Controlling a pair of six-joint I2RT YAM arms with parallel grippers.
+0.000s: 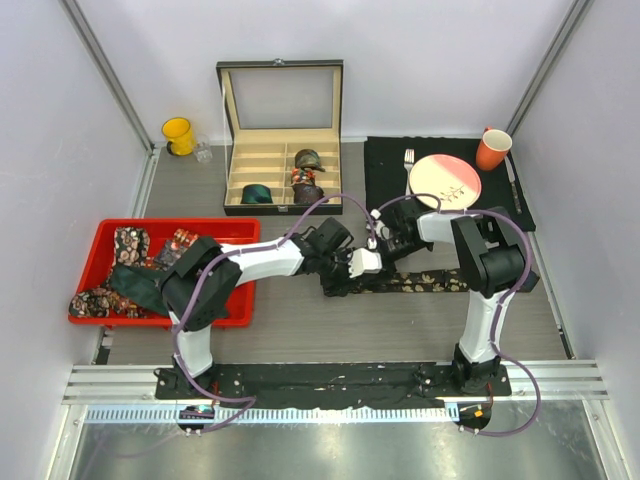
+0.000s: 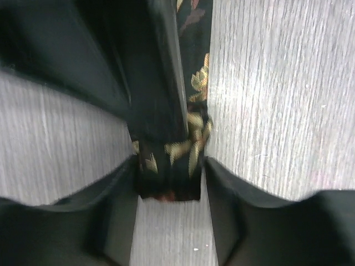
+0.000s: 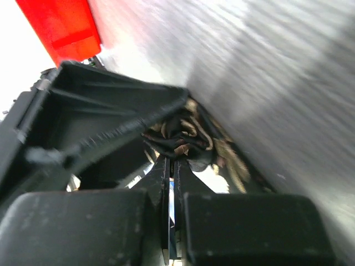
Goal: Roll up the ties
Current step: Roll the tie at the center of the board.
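Right end effector (image 3: 172,160) is pinched on the bunched end of the tie (image 3: 183,141) at frame centre; left end effector (image 2: 169,183) is spread astride it; rolling is judged barely begun; more ties (image 1: 130,245) are left in the red tray (image 1: 160,224).

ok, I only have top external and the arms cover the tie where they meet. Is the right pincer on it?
Observer: Yes. In the right wrist view, the right pincer is shut and nips the tie at its tips.
Operator: Any roll there?
Observer: A small coil of the floral fabric sits bunched right at those tips.
Operator: And the left?
Observer: In the left wrist view, the left pincer is open, with one finger on each side of the tie's flat strip, close against its edges. I can't tell if they press on it.
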